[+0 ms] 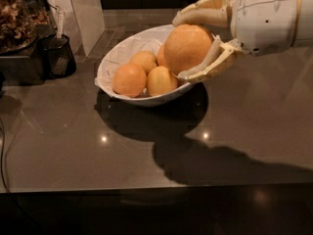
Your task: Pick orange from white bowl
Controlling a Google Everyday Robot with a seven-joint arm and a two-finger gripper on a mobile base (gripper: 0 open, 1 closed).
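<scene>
Pinching a big round orange (190,50), the gripper's (179,48) fingers (201,16) hover over the white bowl (104,67).

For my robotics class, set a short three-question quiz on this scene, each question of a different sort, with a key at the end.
1. True or false: the gripper is shut on an orange above the right side of the white bowl.
2. Multiple choice: the black mesh cup stands
A) inside the bowl
B) outside the bowl, to its left in the camera view
C) between the gripper's fingers
3. Short answer: what else lies in the bowl, below the held fruit?

Key
1. True.
2. B.
3. more oranges, resting loose at the bottom of the bowl.
</scene>
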